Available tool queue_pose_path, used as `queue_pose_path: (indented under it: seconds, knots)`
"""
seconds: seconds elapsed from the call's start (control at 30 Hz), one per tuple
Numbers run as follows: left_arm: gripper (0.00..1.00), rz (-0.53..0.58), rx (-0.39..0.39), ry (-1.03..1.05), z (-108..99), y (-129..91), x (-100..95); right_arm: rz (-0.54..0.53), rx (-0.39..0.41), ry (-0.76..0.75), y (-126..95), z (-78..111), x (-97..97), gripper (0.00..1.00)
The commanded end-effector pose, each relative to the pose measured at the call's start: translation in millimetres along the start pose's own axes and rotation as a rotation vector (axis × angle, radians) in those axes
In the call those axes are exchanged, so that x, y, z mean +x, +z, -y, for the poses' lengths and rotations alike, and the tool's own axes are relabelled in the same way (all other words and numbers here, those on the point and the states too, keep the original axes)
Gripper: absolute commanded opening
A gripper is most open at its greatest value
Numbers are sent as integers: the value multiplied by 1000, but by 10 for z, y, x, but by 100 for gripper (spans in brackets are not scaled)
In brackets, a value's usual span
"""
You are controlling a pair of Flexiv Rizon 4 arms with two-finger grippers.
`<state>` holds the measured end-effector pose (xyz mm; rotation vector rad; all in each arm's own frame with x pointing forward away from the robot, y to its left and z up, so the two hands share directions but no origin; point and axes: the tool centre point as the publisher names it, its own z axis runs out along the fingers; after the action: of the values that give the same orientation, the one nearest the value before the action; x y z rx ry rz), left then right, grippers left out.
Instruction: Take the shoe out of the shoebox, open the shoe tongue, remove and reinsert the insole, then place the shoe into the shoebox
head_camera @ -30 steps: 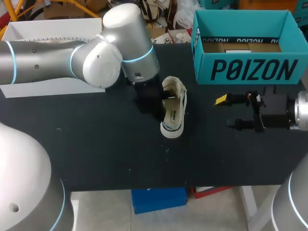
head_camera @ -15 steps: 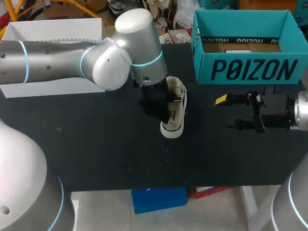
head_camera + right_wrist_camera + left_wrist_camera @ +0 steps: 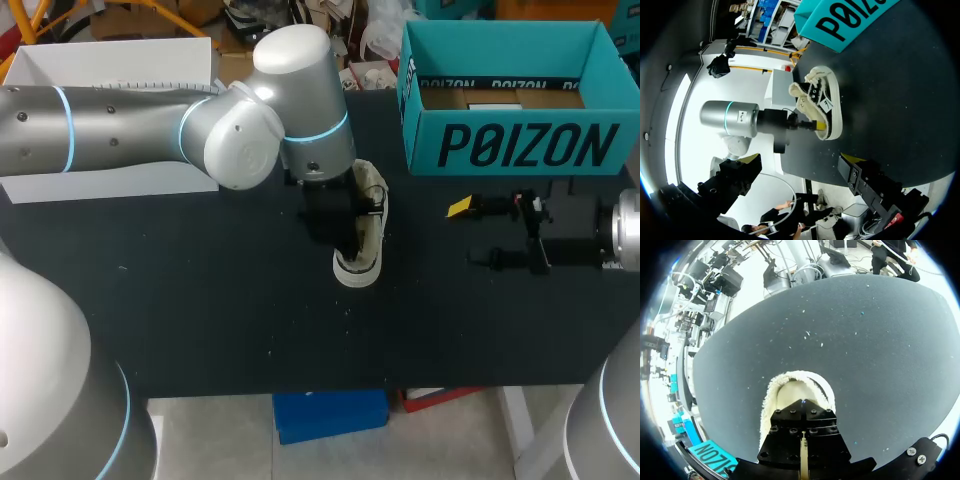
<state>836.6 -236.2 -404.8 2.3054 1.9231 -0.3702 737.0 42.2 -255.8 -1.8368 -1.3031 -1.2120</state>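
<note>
The shoebox (image 3: 520, 145) is teal card, open-topped, with a straight printed wall; inside there's only a brown floor and a pale patch I can't make out. It stands on a matte black table (image 3: 200, 320) flecked with lint. The shoe (image 3: 365, 235) is out of the box, on the table just off the box's printed corner: black canvas, thick rubber sole, fleecy collar. The left gripper (image 3: 816, 128) presses down into the shoe's opening; clamped or loose, I cannot tell. The right gripper (image 3: 468, 234) hangs before the box's printed wall, spread wide, holding nothing.
</note>
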Motion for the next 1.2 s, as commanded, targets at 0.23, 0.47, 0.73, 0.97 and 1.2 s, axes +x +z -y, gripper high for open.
queue_pose_path:
  seconds: [0.23,0.47,0.73,0.97,1.2]
  knots:
    - [0,79,-20,-44,184,-529,105,1,0,1,9,-6,4,100]
    - [0,197,-46,-107,237,-797,235,1,0,1,9,-6,4,100]
    - [0,679,16,-304,280,-984,281,1,0,1,9,-6,4,100]
    - [0,1027,-48,-449,91,-1142,353,1,0,1,9,-6,4,100]
    - [0,1215,-116,-570,-180,-1233,436,1,0,1,9,-6,4,100]
